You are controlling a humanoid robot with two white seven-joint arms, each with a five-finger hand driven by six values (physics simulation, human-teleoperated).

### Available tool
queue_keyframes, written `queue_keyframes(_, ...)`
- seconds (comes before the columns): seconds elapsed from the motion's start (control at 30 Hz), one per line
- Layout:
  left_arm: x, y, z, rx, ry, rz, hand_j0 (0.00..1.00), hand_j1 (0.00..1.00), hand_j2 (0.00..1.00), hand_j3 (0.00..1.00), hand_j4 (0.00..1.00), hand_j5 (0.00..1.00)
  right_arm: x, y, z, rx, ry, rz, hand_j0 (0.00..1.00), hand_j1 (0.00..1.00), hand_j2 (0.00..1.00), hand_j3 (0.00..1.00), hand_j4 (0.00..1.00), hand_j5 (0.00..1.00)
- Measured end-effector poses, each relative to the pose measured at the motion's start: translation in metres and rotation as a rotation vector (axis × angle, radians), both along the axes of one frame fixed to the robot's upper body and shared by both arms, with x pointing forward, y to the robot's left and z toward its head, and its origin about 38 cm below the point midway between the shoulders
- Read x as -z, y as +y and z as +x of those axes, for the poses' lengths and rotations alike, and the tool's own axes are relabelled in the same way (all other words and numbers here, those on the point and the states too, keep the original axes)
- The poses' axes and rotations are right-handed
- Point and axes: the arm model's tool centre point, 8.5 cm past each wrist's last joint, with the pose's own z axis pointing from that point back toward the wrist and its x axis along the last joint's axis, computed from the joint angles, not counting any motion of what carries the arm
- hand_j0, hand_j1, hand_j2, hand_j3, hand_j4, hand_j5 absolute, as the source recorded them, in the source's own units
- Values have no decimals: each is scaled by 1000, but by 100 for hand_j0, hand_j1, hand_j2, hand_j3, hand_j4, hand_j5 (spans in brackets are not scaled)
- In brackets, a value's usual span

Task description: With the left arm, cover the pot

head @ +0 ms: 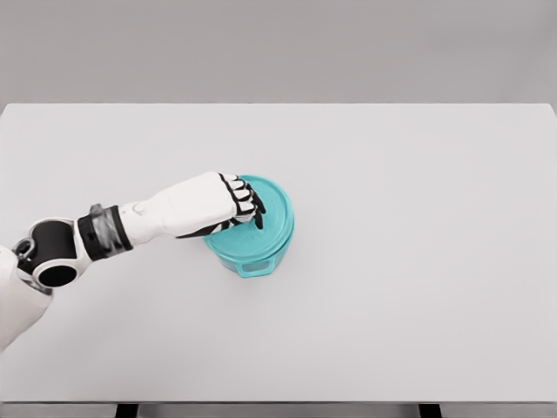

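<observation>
A teal pot stands on the white table, left of the middle. A teal lid lies flat on its rim. My left hand comes in from the lower left and rests on top of the lid, its fingers curled over the lid's centre. The lid's knob is hidden under the hand, so the grip itself does not show. The right arm is out of view.
The table's front edge runs along the bottom of the picture, with dark legs below it. A plain grey wall stands behind the far edge.
</observation>
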Motion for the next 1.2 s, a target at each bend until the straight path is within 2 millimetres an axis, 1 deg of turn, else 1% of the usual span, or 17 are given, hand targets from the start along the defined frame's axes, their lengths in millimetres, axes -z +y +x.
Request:
queue_keyframes(0.23, 4, -5, 2, 0, 3, 0, 50, 50, 50, 50, 50, 50, 0, 0, 0, 0, 0, 0, 100, 100, 100, 100, 100, 100)
queue_keyframes(0.63, 10, -3, 7, -15, 14, 11, 52, 52, 52, 52, 52, 52, 0, 0, 0, 0, 0, 0, 100, 100, 100, 100, 100, 100)
queue_keyframes(0.73, 10, -3, 7, -15, 15, 12, 54, 54, 54, 54, 54, 54, 0, 0, 0, 0, 0, 0, 100, 100, 100, 100, 100, 100)
queue_keyframes(0.77, 10, -3, 7, -16, 16, 12, 56, 56, 56, 56, 56, 56, 0, 0, 0, 0, 0, 0, 100, 100, 100, 100, 100, 100)
queue_keyframes(0.9, 11, -3, 7, -16, 17, 13, 60, 60, 60, 60, 60, 60, 0, 0, 0, 0, 0, 0, 100, 100, 100, 100, 100, 100)
queue_keyframes(1.0, 11, -3, 7, -16, 18, 12, 60, 60, 60, 60, 60, 60, 0, 0, 0, 0, 0, 0, 100, 100, 100, 100, 100, 100)
queue_keyframes(1.1, 11, -3, 7, -16, 19, 13, 63, 63, 63, 63, 63, 63, 0, 0, 0, 0, 0, 0, 100, 100, 100, 100, 100, 100)
queue_keyframes(1.2, 12, -2, 7, -19, 20, 15, 63, 63, 63, 63, 63, 63, 0, 0, 0, 0, 0, 0, 100, 100, 100, 100, 100, 100)
